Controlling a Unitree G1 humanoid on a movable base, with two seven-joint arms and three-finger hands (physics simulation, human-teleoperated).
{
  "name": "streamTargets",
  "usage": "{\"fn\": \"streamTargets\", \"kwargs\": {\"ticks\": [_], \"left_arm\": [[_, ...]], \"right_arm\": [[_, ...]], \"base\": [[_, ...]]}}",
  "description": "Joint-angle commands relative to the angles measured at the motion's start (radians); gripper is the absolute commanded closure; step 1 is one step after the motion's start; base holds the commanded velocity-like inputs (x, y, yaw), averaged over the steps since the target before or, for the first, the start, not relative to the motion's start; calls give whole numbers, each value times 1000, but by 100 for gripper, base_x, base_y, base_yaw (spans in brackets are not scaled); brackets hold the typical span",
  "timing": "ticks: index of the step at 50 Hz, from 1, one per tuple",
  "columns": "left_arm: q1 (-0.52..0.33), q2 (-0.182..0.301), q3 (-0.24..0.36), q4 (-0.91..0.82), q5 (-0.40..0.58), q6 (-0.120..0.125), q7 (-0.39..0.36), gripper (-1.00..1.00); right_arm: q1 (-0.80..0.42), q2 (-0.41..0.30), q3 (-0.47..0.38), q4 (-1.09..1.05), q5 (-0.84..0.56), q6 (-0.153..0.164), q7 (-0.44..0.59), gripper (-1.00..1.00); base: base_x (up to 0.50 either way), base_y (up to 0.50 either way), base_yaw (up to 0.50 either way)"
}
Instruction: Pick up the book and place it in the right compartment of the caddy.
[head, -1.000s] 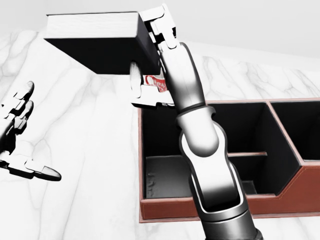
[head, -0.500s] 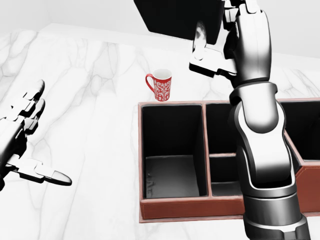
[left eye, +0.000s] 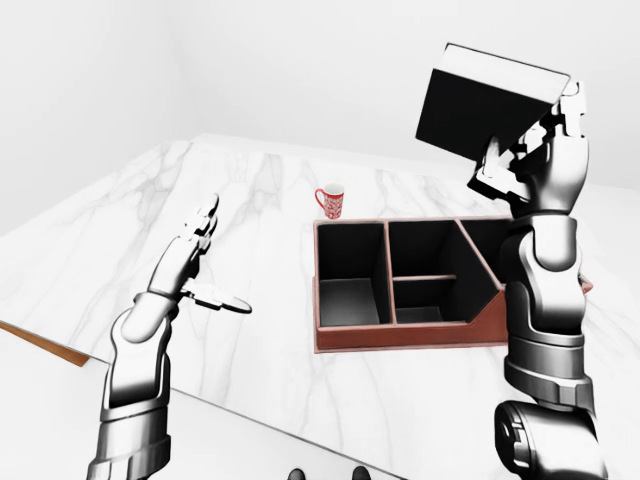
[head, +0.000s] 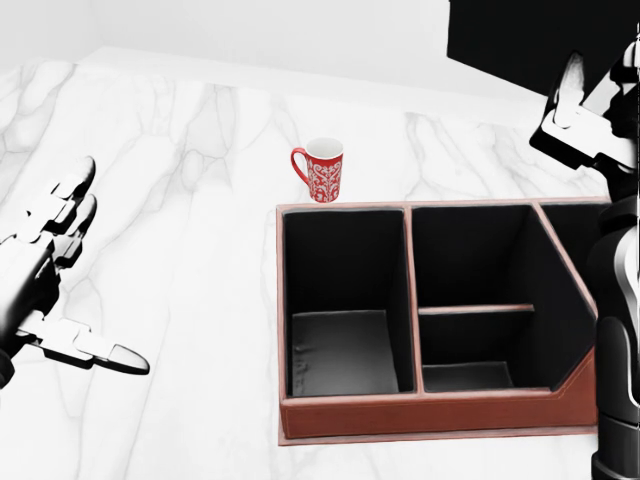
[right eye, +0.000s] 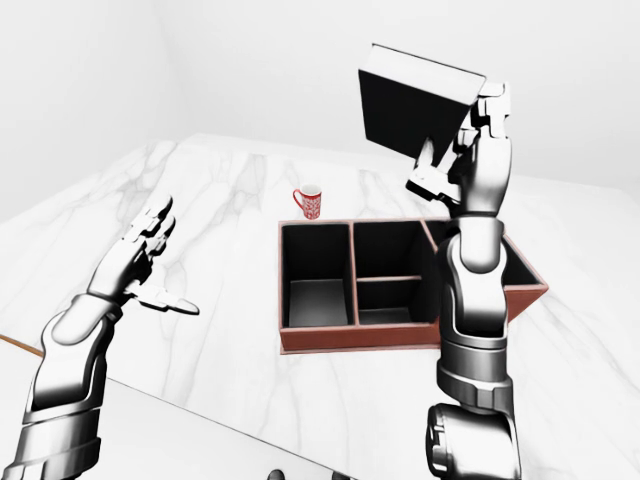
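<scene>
1. The robot's arms were shiny silver-grey metal with dark, almost black bands at the joints.
2. The left hand (left eye: 190, 265) had three blocky fingers, pale grey with dark tips.
3. The right hand (right eye: 465, 160) looked the same, with boxy white and black finger parts.
4. Each forearm was smooth and round, wider near the elbow.
5. Big round black joints showed at the bottom right of the eye views.

**Right arm raised, left hand spread**

The right hand (right eye: 468, 150), upper right of the right-eye view, is clamped on the book (right eye: 415, 100), forearm upright. The left hand (left eye: 192, 262) hangs at left, fingers spread, thumb out.
</scene>
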Motion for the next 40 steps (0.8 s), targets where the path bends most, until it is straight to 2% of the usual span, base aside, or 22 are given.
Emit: {"fn": "streamTargets", "kwargs": {"ticks": [1, 15, 30, 35, 40], "left_arm": [[12, -10, 4, -39, -26, 0, -11, -100], [14, -17, 1, -8, -19, 0, -11, -100], [16, -24, -4, -24, -16, 0, -13, -100], [22, -28, -8, -51, -12, 0, -18, -100], [21, -38, -18, -75, -7, 0, -19, -100]], "right_arm": [[95, -79, -101, -69, 91, 0, -14, 100], [225, -136, -214, -56, 121, 0, 24, 100], [259, -171, -271, -33, 128, 0, 50, 100], [245, -152, -258, -56, 183, 0, 51, 100], [80, -143, -127, -112, 192, 0, -4, 100]], "base": [[0, 0, 0], [0, 0, 0], [0, 0, 0], [0, 0, 0], [0, 0, 0]]}}
